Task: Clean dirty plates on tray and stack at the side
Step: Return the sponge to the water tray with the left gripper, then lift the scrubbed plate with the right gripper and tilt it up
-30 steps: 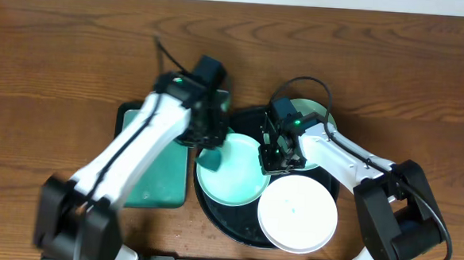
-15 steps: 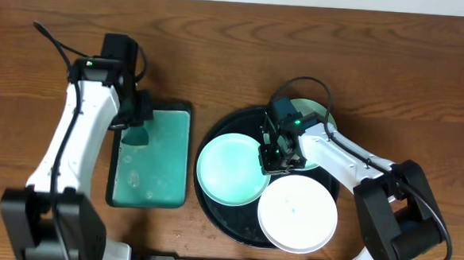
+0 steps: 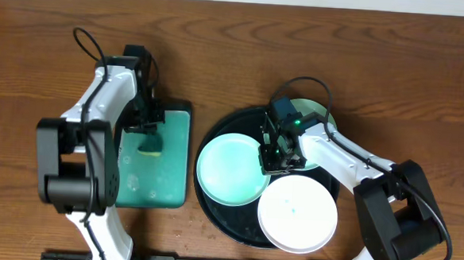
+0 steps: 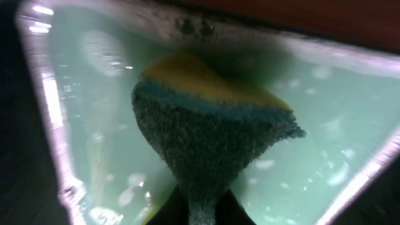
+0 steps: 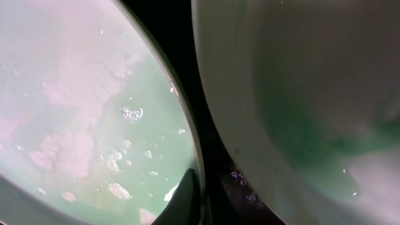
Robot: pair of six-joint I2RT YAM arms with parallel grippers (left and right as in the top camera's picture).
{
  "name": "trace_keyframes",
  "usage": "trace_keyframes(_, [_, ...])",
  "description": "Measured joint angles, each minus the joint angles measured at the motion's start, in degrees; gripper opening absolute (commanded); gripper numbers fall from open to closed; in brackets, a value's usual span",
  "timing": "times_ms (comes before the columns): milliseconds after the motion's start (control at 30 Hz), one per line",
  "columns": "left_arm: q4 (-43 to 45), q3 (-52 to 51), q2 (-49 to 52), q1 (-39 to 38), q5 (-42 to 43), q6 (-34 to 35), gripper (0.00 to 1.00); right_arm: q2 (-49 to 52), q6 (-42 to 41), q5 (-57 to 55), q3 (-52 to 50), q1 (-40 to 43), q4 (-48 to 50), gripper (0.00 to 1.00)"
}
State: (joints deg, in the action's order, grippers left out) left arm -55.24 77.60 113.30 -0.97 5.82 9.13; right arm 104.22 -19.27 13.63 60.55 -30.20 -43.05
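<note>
On the black tray (image 3: 210,217) lie three plates. A wet mint-green plate (image 3: 228,170) lies at its left. My right gripper (image 3: 271,159) is shut on that plate's right rim. In the right wrist view a dark finger (image 5: 186,195) rests on the foamy plate (image 5: 81,112) at its rim. A second mint plate (image 3: 315,118) with teal smears lies behind my right arm, partly hidden. The white plate (image 3: 298,213) lies at the front right. My left gripper (image 3: 149,135) is shut on a yellow and dark green sponge (image 4: 212,131) over the green tray (image 3: 170,170).
The green rectangular tray (image 4: 337,144) holds soapy water and lies left of the black tray. Bare wooden table (image 3: 394,67) stretches behind and to both sides. Both arm bases stand at the front edge.
My left arm has carried the sponge from the mint plate leftward to the green tray and now holds it over the tray. The right arm and the plates have not moved.
</note>
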Motion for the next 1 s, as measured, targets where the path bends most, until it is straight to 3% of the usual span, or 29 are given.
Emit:
trace_keyframes(33, [0.0, 0.0, 0.8, 0.0, 0.1, 0.0, 0.07, 0.0, 0.0, 0.0, 0.0, 0.0, 0.0, 0.01])
trace_keyframes(100, [0.0, 0.0, 1.6, 0.0, 0.3, 0.0, 0.17, 0.0, 0.0, 0.0, 0.0, 0.0, 0.0, 0.01])
trace_keyframes(133, [0.0, 0.0, 1.7, 0.0, 0.3, -0.4, 0.29, 0.0, 0.0, 0.0, 0.0, 0.0, 0.0, 0.01])
trace_keyframes(200, [-0.1, 0.0, 1.7, 0.0, 0.3, -0.4, 0.43, 0.0, 0.0, 0.0, 0.0, 0.0, 0.0, 0.01])
trace_keyframes(433, [-2.2, -0.2, -1.0, -0.2, 0.3, -0.4, 0.52, 0.0, 0.0, 0.0, 0.0, 0.0, 0.1, 0.01])
trace_keyframes(567, [-3.9, -0.3, -10.3, -1.5, 0.3, -1.8, 0.79, 0.0, 0.0, 0.0, 0.0, 0.0, 0.4, 0.01])
trace_keyframes(833, [-5.8, -0.3, -33.0, -5.5, 0.5, -2.6, 0.80, 0.0, -0.7, 0.7, -0.1, 0.0, 1.3, 0.01])
trace_keyframes(1000, [-7.3, -0.3, -40.1, -5.5, 0.5, -3.0, 0.80, -0.8, -2.7, 0.7, -0.5, -0.1, 1.6, 0.01])
